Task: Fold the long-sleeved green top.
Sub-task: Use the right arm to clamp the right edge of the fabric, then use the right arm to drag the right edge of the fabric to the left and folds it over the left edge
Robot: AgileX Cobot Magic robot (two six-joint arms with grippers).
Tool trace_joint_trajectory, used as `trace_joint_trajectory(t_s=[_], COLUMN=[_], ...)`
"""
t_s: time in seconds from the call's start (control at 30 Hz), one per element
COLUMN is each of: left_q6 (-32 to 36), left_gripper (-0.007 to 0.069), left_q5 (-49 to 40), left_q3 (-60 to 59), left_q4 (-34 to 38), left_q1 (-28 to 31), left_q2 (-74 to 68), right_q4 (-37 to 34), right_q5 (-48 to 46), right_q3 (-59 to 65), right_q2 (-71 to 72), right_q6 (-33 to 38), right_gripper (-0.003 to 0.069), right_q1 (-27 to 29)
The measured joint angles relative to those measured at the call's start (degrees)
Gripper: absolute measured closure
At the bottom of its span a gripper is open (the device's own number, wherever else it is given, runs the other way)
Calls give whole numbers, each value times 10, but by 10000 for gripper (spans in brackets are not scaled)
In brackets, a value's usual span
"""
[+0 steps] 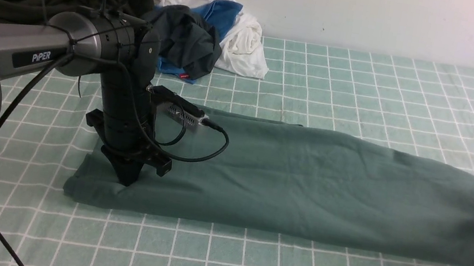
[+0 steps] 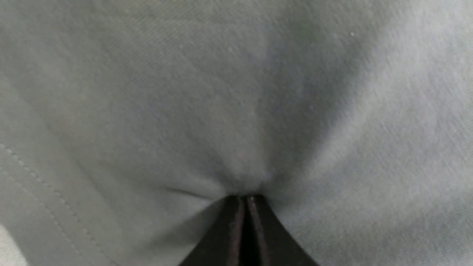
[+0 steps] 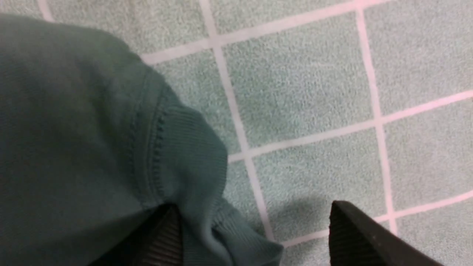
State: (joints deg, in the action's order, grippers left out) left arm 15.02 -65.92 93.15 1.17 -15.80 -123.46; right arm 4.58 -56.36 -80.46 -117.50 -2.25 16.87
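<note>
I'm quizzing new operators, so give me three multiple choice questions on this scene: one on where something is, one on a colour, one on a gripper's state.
1. Where do the spare clothes lie?
A. near left corner
B. far left, by the wall
C. near right corner

2. What colour is the top?
A. red
B. yellow
C. green

3. How is the right gripper?
A. open
B. shut on cloth
C. shut on nothing

Answers: 1 B, they are heaped against the wall on the left. 2 C, the long folded strip is muted green. 3 A, its fingers stand well apart, with the top's edge against one of them.
</note>
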Motion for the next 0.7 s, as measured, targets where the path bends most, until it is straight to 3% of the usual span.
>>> trace_joint_trajectory(t_s=[0.2, 0.47, 0.7], left_q6=[0, 0, -13], left_gripper=[628, 628, 628], left_q5=[1, 2, -14], left_q3=[0, 0, 0], left_q4=[0, -7, -24], left_q1=[0, 0, 0], left_q2=[0, 60, 236], right_q4=[-40, -92, -76], right_q5=[-2, -11, -41], right_q3=[-4, 1, -16], right_q2=[-2, 19, 137], right_q6=[53, 121, 102], right_gripper=[202, 606, 633], right_q1=[5, 5, 2])
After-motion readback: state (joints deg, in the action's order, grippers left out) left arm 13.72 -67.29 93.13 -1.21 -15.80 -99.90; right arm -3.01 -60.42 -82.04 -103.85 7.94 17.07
